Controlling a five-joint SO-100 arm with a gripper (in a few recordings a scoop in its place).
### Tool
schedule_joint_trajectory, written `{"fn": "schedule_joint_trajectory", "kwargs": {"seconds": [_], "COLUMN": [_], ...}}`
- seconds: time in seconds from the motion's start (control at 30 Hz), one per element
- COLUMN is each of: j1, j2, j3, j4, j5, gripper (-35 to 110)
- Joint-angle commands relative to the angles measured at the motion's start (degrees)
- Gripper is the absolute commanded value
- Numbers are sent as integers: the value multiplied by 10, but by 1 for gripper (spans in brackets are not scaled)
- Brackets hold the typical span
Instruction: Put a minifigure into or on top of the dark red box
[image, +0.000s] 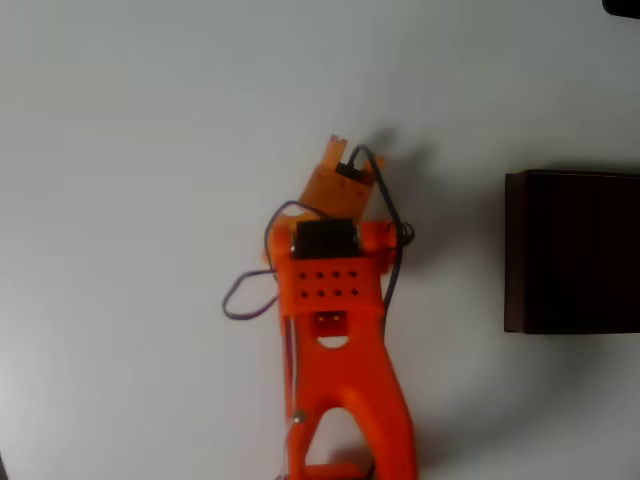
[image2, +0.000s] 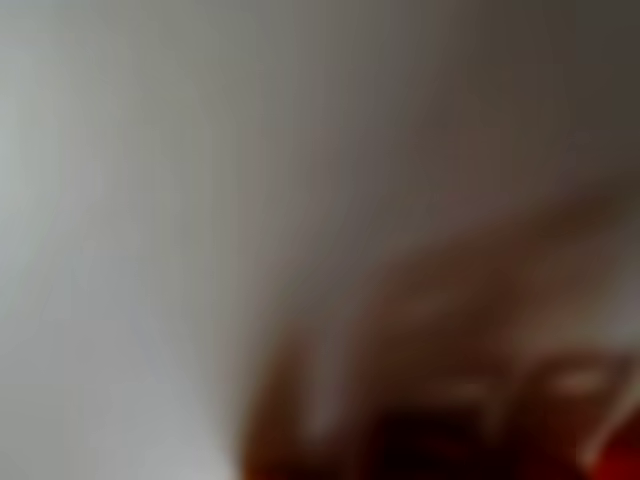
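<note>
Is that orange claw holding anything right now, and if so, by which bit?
It cannot be told. In the overhead view the gripper points down at the white table, its tips hidden beneath it, and the wrist view is badly blurred. The dark red box sits apart at the right.

surface (image: 130, 150): plain pale grey-white | arm (image: 340, 330): bright orange, black motor block on top, dark thin cables looping beside it | end effector (image: 345, 165): paler translucent orange | dark red box (image: 572, 250), right of arm: deep red-brown walls, near-black top
</note>
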Motion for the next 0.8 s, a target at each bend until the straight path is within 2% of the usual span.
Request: {"fn": "schedule_joint_trajectory", "kwargs": {"seconds": [0.0,0.77], "j1": [-6,1], "j2": [24,44], "j3": [10,36], "j4": [4,-3], "j5": [-2,-17], "gripper": [13,3]}}
